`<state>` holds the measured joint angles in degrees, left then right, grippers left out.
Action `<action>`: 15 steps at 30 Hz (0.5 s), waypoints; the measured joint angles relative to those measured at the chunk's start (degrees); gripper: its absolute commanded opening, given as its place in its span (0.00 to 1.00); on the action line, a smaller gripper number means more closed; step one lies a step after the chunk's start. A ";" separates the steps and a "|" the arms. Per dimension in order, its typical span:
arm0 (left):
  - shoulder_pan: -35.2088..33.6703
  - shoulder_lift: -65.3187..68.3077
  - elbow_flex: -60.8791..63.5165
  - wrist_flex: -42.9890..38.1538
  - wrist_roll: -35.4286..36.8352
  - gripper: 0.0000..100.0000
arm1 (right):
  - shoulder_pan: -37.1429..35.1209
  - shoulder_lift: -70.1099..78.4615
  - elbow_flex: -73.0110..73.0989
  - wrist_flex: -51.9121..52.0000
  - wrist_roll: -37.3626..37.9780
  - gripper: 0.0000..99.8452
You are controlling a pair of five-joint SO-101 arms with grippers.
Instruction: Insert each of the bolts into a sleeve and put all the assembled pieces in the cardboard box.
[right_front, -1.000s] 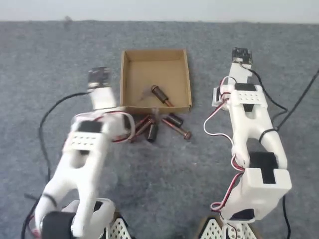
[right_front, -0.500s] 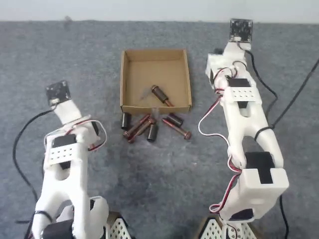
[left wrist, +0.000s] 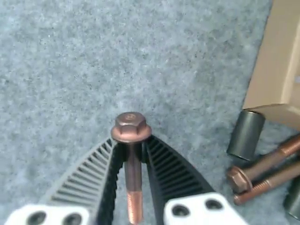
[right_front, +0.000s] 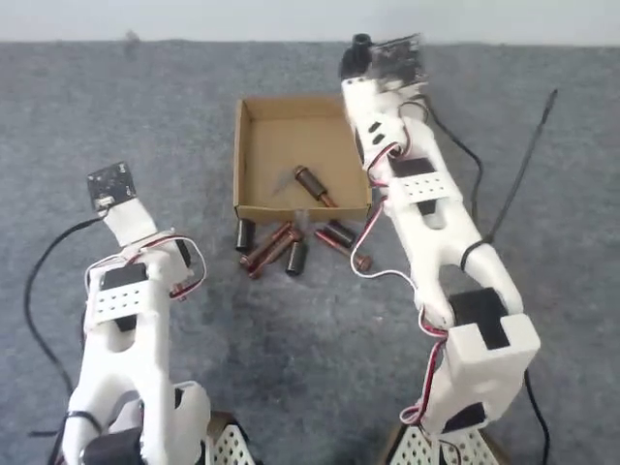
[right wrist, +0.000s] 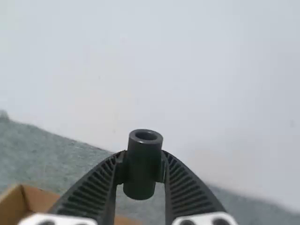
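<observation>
The copper-coloured bolt (left wrist: 131, 127), its hex head outermost and its threaded tip toward the wrist, sat clamped between the left gripper's (left wrist: 131, 147) ribbed fingers. It was above the grey carpet (left wrist: 93, 56), left of the cardboard box (right_front: 239, 160). The right gripper (right wrist: 143, 159) grasped a dark, hollow sleeve (right wrist: 145, 140) with its open end showing, raised near the box's far right corner against a pale wall (right wrist: 150, 56). One assembled piece (right_front: 312, 184) lay inside the box. Loose bolts and sleeves (right_front: 291, 247) lay heaped just before its front wall.

No legible text, label, number or sign on any surface in view.
</observation>
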<state>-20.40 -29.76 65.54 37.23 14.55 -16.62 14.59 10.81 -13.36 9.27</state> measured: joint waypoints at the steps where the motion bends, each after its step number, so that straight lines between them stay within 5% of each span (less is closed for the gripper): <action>1: 0.00 0.00 0.00 0.00 0.00 0.01 | -0.44 0.00 0.62 -1.58 1.76 0.01; 15: 0.00 0.00 0.00 -0.18 0.00 0.01 | -6.86 -15.30 36.48 -22.42 -7.91 0.01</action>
<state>-20.40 -29.76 65.54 37.05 14.55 -23.47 -0.70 47.30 -35.78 1.36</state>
